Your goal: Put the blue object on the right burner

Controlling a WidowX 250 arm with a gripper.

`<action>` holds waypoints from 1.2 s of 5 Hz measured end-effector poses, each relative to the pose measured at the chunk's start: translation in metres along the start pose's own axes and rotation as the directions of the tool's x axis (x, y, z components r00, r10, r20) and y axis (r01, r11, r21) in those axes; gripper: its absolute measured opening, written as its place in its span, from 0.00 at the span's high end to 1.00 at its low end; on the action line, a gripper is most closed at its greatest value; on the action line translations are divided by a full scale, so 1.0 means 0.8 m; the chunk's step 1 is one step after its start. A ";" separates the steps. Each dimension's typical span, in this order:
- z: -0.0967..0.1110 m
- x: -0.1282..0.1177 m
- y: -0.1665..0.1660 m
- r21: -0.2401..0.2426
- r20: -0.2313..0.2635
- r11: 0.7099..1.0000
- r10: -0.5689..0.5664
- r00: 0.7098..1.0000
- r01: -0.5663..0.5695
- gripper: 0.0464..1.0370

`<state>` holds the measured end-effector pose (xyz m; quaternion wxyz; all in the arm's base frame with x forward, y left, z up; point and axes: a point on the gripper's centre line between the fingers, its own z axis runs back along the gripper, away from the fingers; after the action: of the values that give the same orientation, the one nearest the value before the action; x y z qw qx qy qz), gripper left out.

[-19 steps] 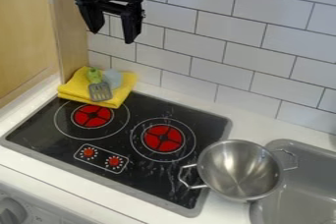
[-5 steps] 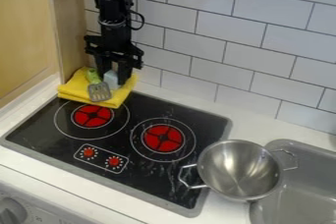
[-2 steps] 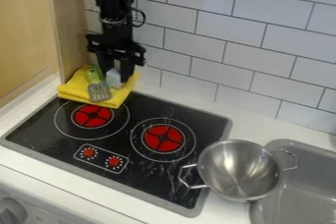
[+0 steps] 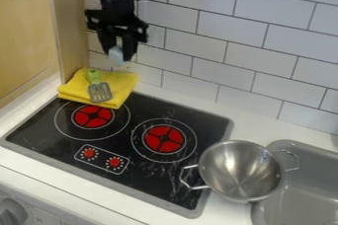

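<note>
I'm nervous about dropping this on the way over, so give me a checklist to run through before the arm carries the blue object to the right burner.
1. Blue object between the fingers of the gripper: ok.
2. Grip firm enough not to slip: cannot tell.
3. Object lifted clear of the yellow towel and the spatula: ok, it hangs above them.
4. Red centre of the right burner uncovered: ok.
5. Gripper lined up over that burner: not ok, it is at the back left, above the towel.
6. Metal pot well away from the burner: not ok, it sits close beside its outer ring, so probably come down with care.
</note>
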<state>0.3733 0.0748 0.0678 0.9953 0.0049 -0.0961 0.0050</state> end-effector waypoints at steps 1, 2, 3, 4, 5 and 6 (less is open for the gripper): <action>0.024 -0.013 -0.007 -0.004 0.032 1.000 -0.008 0.999 0.009 0.59; 0.038 -0.034 -0.020 -0.007 0.042 0.999 -0.030 0.999 0.031 0.59; 0.048 -0.054 -0.036 -0.020 0.059 0.998 -0.052 0.997 0.053 0.59; 0.046 -0.078 -0.064 -0.037 0.042 0.995 -0.095 0.995 0.097 0.59; 0.036 -0.094 -0.086 -0.053 0.015 0.990 -0.133 0.991 0.133 0.59; 0.030 -0.101 -0.099 -0.059 0.011 0.988 -0.146 0.989 0.146 0.59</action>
<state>0.2906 -0.0054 0.0754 0.9924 -0.0177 -0.0987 -0.0707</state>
